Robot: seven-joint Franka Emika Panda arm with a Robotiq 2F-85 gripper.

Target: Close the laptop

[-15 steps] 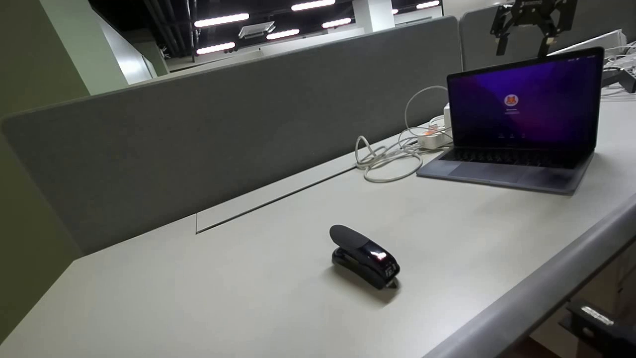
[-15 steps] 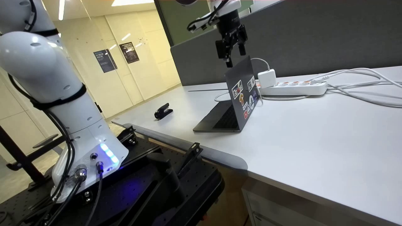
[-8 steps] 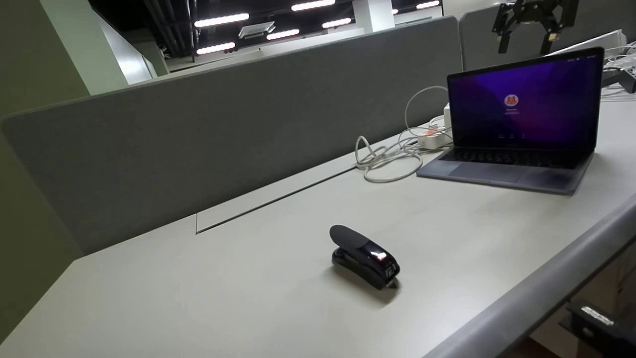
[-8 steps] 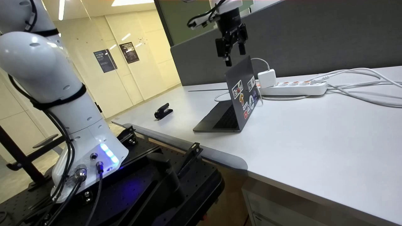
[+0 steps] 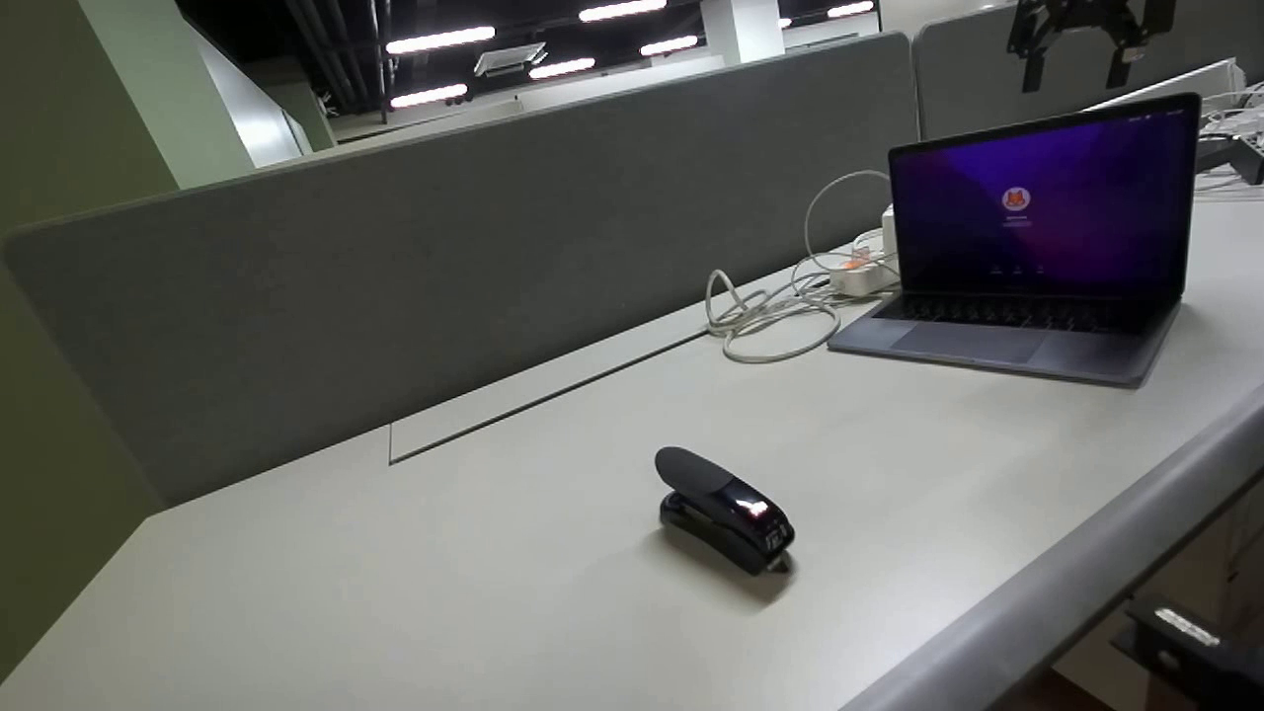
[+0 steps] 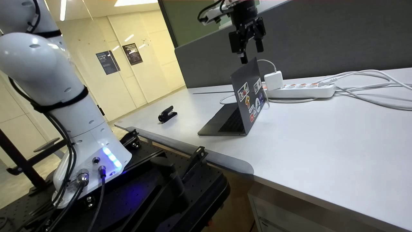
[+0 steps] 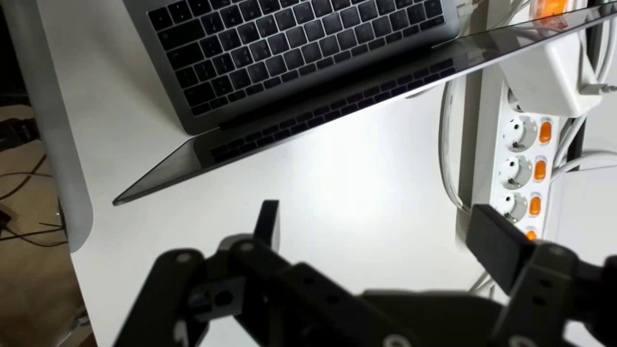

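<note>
The laptop (image 5: 1047, 222) stands open on the desk, its lid near upright and its purple screen lit. Its lid back with stickers shows in an exterior view (image 6: 246, 76), and its keyboard shows in the wrist view (image 7: 289, 41). My gripper (image 5: 1074, 81) is open and empty, above the lid's top edge. In an exterior view the gripper (image 6: 251, 55) is close over the lid's upper corner, with no clear contact. In the wrist view the gripper's fingers (image 7: 373, 212) are wide apart over bare desk on the back side of the lid.
A black stapler-like object (image 5: 726, 509) lies on the desk in front of the laptop. A white power strip (image 6: 301, 92) with a charger (image 6: 273, 80) and cables lies behind it, near the right finger in the wrist view. A grey partition (image 5: 494, 276) runs along the desk's back.
My gripper has risen and shifted to the right in both exterior views, toward the back side of the lid. It stays open. The laptop has not moved.
</note>
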